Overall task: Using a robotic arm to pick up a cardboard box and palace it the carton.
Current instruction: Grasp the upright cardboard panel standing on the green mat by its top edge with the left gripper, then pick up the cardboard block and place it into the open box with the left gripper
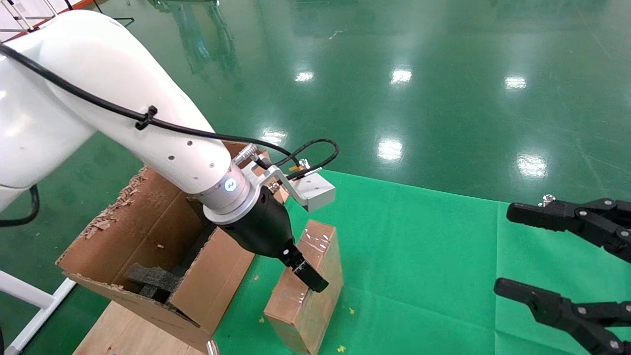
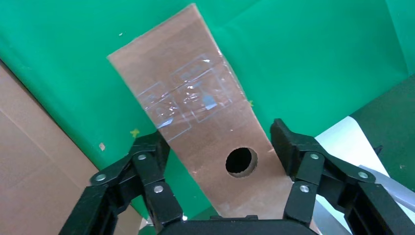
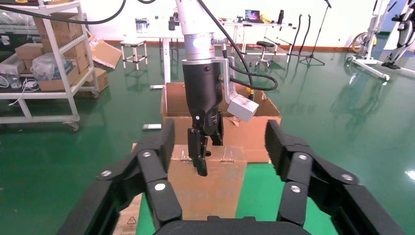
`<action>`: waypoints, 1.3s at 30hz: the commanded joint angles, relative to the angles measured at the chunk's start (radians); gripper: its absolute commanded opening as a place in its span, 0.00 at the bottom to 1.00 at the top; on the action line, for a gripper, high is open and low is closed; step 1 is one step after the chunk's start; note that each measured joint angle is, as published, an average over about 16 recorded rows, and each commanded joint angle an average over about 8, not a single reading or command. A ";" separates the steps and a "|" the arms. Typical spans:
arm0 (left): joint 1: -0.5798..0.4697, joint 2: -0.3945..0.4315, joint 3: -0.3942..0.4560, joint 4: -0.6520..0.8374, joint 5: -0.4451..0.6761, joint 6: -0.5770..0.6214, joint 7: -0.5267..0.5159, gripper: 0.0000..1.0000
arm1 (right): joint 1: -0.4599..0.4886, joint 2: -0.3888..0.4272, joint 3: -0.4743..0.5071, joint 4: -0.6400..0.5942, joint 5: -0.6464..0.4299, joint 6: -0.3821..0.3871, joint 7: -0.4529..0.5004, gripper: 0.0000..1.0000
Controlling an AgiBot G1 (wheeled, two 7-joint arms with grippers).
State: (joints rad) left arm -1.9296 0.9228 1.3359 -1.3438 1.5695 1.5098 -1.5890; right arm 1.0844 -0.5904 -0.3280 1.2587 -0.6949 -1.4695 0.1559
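Note:
The small taped cardboard box (image 1: 323,239) stands on the green mat (image 1: 424,246), just right of the large carton (image 1: 143,222) with ragged flaps. My left gripper (image 1: 303,273) on the white arm reaches down over the box. In the left wrist view the left gripper (image 2: 220,142) is open, its fingers (image 2: 288,147) straddling the box (image 2: 195,103) beside its round hole (image 2: 241,161). The left-hand finger lies against the box edge. My right gripper (image 1: 508,249) is open and empty at the right, facing the box (image 3: 210,181).
Black foam pieces (image 1: 153,278) lie inside the carton, which rests on a wooden board (image 1: 118,330). A white frame leg (image 1: 29,296) stands at the far left. Shiny green floor lies beyond the mat. Shelves (image 3: 44,63) and tables stand far behind.

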 commanded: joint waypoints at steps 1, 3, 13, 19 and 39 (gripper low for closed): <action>0.000 0.000 0.000 0.000 0.001 0.000 -0.001 0.00 | 0.000 0.000 0.000 0.000 0.000 0.000 0.000 1.00; 0.000 0.000 0.000 0.000 0.001 0.000 0.000 0.00 | 0.000 0.000 0.000 0.000 0.000 0.000 0.000 1.00; -0.043 -0.020 -0.015 0.005 0.015 -0.008 0.083 0.00 | 0.000 0.000 0.000 0.000 0.000 0.000 0.000 1.00; -0.141 -0.130 -0.075 0.003 0.011 -0.024 0.189 0.00 | 0.000 0.000 0.000 0.000 0.000 0.000 0.000 1.00; -0.334 -0.438 -0.114 0.215 0.145 0.024 0.518 0.00 | 0.000 0.000 0.000 0.000 0.000 0.000 0.000 1.00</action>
State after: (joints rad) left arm -2.2497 0.4952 1.2172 -1.1166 1.6991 1.5176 -1.0719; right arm 1.0845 -0.5903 -0.3284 1.2586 -0.6946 -1.4694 0.1557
